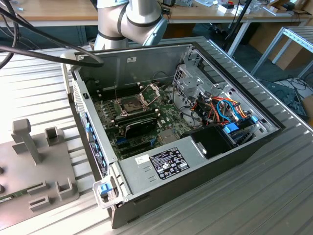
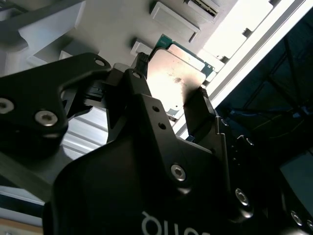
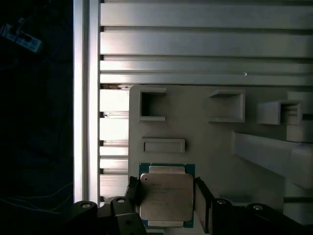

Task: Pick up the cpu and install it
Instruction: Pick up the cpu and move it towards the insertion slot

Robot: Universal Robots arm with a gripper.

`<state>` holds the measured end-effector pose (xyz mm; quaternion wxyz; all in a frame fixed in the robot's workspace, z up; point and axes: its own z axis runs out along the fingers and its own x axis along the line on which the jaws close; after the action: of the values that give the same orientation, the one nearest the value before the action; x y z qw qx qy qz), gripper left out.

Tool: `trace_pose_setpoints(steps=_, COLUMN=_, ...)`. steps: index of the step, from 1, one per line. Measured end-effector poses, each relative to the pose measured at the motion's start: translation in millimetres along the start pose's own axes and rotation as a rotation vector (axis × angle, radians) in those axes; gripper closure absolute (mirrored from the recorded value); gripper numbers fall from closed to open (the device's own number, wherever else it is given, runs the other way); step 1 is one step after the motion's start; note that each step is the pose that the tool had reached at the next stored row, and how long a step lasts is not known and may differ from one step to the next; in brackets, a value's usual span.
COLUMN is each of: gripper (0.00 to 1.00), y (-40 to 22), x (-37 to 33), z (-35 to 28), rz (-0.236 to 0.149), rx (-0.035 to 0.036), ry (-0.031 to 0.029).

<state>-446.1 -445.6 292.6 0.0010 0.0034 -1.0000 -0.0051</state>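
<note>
The cpu (image 3: pixel 166 197) is a small square chip with a dull silver top and a green rim, lying flat over a grey fixture plate (image 3: pixel 205 132) near its edge. My gripper (image 3: pixel 167 193) straddles it, one black finger (image 3: pixel 134 191) against one side and the other finger against the opposite side. In the second wrist view the cpu (image 2: pixel 173 81) sits between the same fingertips (image 2: pixel 203 98) of the gripper (image 2: pixel 171 81), touching both. In the exterior view the motherboard's cpu socket (image 1: pixel 133 104) lies open inside the PC case, its metal frame (image 1: pixel 150 92) hinged up.
The grey fixture plate (image 1: pixel 44 166) with upright blocks sits on the ribbed table at the exterior view's left, beside the open PC case (image 1: pixel 195 147). Inside the case are a black card (image 1: pixel 139 126), drive cages and cables. The arm's base (image 1: pixel 129 19) stands behind the case.
</note>
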Motion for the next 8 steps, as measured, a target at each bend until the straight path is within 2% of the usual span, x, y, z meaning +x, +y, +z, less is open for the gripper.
trace_pose_setpoints(steps=8, gripper=0.45, y=0.0, x=0.0, z=-4.0, rz=0.000, rx=-0.0002, ry=0.0001)
